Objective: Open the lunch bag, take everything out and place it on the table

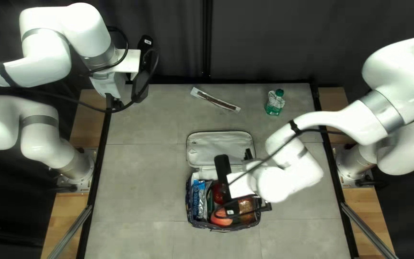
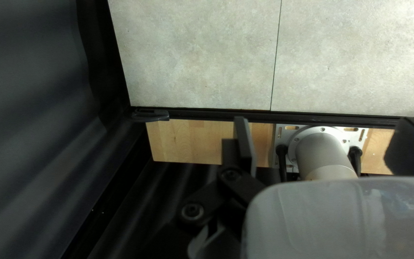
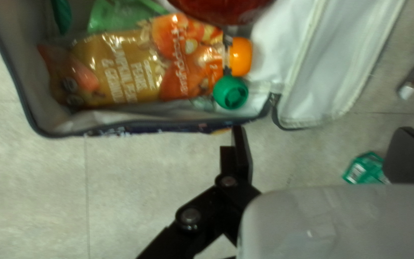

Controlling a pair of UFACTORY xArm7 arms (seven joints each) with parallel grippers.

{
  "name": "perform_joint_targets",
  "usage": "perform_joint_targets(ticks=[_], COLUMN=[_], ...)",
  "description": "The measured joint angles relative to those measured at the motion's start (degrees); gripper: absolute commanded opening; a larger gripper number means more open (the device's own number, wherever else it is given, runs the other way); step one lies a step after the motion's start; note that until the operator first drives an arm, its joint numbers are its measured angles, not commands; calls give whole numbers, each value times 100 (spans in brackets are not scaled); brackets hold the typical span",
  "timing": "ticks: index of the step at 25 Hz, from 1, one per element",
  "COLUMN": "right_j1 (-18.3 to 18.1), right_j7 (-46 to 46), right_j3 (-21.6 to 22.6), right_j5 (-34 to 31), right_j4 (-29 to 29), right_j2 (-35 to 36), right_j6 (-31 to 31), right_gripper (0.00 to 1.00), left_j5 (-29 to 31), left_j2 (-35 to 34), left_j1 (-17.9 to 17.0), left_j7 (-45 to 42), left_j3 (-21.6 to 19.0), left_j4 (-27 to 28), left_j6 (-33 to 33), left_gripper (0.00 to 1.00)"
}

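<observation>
Right pincer [image 3: 322,144] comes closest in its wrist view. Its fingers stand wide apart with nothing between them. One finger [image 3: 241,151] is just outside the dark rim of the bag [image 3: 138,126], near the corner where the lid hinges. From above, this pincer hangs over the bag's right half.

The bag sits at the middle of the bench [image 1: 149,172], toward the near edge. Its lid [image 1: 219,145] is folded back flat toward the far side, pale lining up. Inside lies an orange pouch [image 3: 120,72] with an orange cap [image 3: 240,56], and a green cap [image 3: 230,92] just beside that. Also inside are a red round thing [image 3: 221,7], a green packet [image 3: 120,14] and a blue-wrapped bar [image 1: 198,197] against the left wall.

Out on the bench, toward the far edge, rest a green pouch [image 1: 274,102] and a stick in clear wrap [image 1: 216,99], apart from each other.

Left pincer [image 2: 325,140] is raised over the bench's far left corner, fingers wide, empty.
</observation>
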Motion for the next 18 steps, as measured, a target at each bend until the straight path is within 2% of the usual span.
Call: perform_joint_targets(ticks=[6, 18], right_j1=[-6, -298], right_j7=[-17, -70], right_j3=[-62, -141], right_j5=[-237, 65], right_j4=[-72, -339], right_j2=[421, 745], right_j6=[-388, -1399], right_gripper=[100, 100], left_j5=[0, 0], left_j2=[0, 0], left_j1=[0, 0], left_j7=[0, 0], left_j3=[0, 0], left_j4=[0, 0], left_j6=[0, 0], left_gripper=[100, 100])
